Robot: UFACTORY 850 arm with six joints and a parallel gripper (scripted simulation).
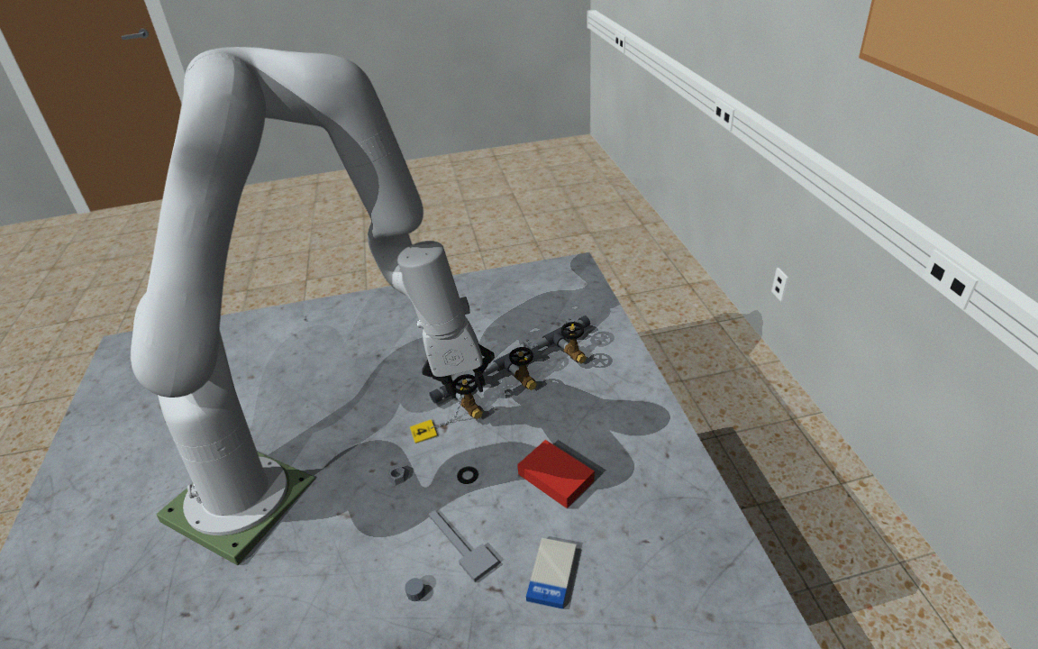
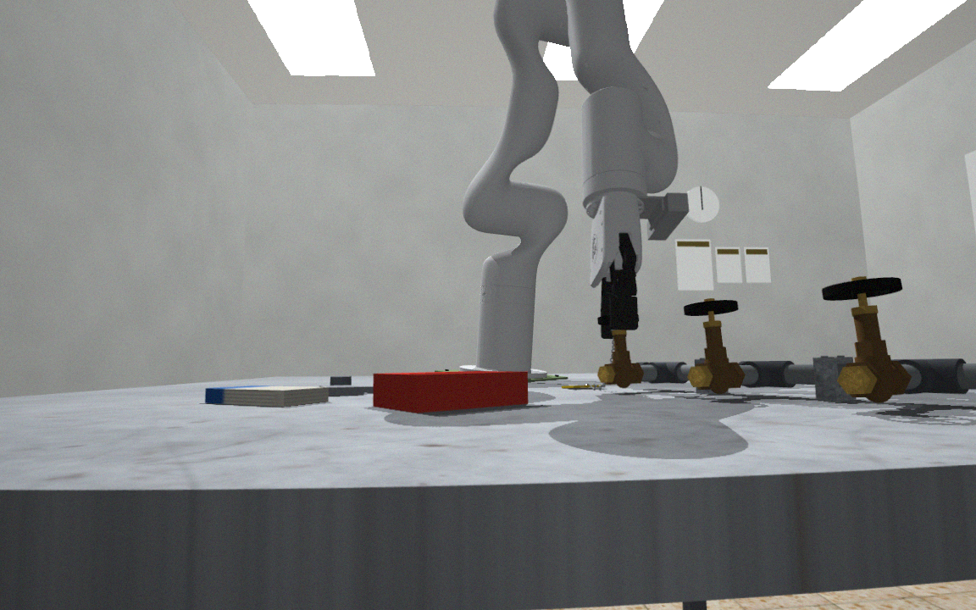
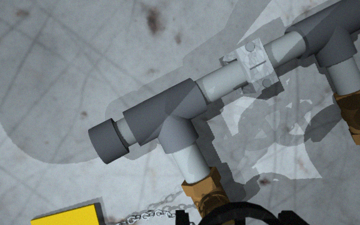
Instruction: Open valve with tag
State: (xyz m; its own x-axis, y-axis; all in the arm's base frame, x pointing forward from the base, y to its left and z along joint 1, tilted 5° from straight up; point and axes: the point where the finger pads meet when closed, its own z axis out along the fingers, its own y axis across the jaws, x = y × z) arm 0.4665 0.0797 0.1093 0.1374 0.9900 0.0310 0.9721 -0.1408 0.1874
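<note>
Three brass valves with black handwheels stand on a grey pipe manifold [image 1: 506,367]. The nearest valve [image 1: 470,403] has a chain [image 1: 446,421] running to a yellow tag [image 1: 423,431] marked 4; the tag's corner shows in the wrist view [image 3: 69,216]. My gripper [image 1: 465,380] stands over this valve, shut on its handwheel [image 3: 239,214], also seen side-on in the exterior view [image 2: 618,322]. The handwheel is mostly hidden by the fingers. The middle valve [image 1: 521,364] and the far valve [image 1: 572,337] stand free to the right.
A red block [image 1: 556,470] lies in front of the manifold. A black ring [image 1: 468,470], a grey nut [image 1: 398,472], a grey paddle tool [image 1: 464,546], a grey disc [image 1: 418,587] and a white-and-blue box [image 1: 552,571] lie nearer the front. The arm's green base plate [image 1: 234,508] is at left.
</note>
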